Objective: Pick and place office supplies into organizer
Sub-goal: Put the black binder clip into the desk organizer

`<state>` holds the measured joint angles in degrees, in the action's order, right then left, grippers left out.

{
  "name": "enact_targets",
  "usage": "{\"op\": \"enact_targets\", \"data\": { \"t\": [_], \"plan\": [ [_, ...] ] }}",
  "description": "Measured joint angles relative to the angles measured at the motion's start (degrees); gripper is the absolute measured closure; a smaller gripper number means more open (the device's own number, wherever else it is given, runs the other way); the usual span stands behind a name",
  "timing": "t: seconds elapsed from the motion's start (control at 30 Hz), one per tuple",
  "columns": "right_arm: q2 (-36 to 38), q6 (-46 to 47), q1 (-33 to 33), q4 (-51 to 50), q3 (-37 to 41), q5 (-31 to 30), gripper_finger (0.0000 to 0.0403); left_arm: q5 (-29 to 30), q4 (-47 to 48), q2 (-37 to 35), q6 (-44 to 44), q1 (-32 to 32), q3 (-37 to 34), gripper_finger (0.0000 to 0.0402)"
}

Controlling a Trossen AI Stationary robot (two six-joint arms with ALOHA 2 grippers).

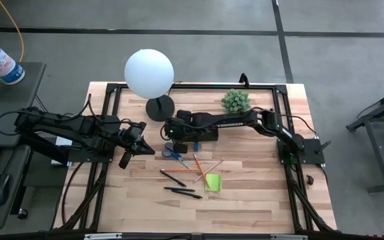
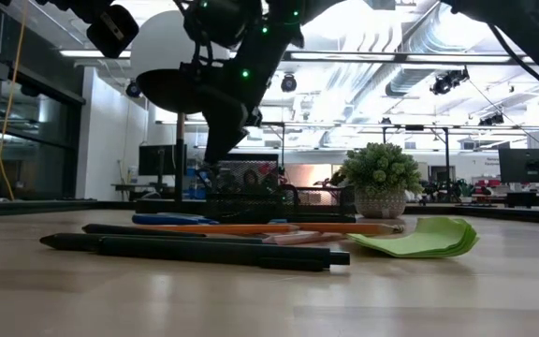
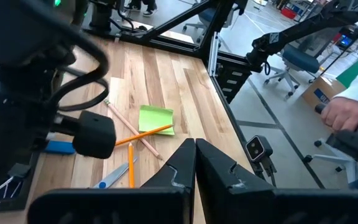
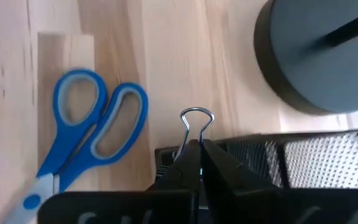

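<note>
Organizer (image 1: pixel 197 143) sat at frame centre, below the lamp base (image 1: pixel 159 107); right gripper (image 4: pixel 199 163) hung over its edge, pinched on a binder clip (image 4: pixel 196 118). Release should wait until the clip clears the rim. Left gripper (image 3: pixel 195 163) idled closed, empty, centre-left

3 black pens (image 2: pixel 195 248) and orange pencils (image 2: pixel 251 228) before the green sticky-note pad (image 2: pixel 424 239), potted plant (image 2: pixel 382 178) behind.
</note>
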<state>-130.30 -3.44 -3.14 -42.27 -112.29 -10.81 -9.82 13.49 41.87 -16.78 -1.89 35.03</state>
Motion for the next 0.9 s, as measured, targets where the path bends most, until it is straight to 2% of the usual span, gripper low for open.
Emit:
{"op": "enact_targets", "data": {
  "t": [0.3, 0.57, 0.9],
  "plan": [
    [-2.0, -3.2, -0.3, -0.9, 0.0, 0.2, 0.0403, 0.0, 0.2, 0.0, 0.0, 0.0, 0.0, 0.0401],
    [-2.2, -4.7, -0.2, -2.7, 0.0, -4.1, 0.0403, 0.0, 0.4, 0.0, 0.0, 0.0, 0.0, 0.0401],
    [-2.2, -8.6, -0.3, -6.1, 0.0, -4.6, 0.0403, 0.0, 0.4, 0.0, 0.0, 0.0, 0.0, 0.0401]
  ]
}}
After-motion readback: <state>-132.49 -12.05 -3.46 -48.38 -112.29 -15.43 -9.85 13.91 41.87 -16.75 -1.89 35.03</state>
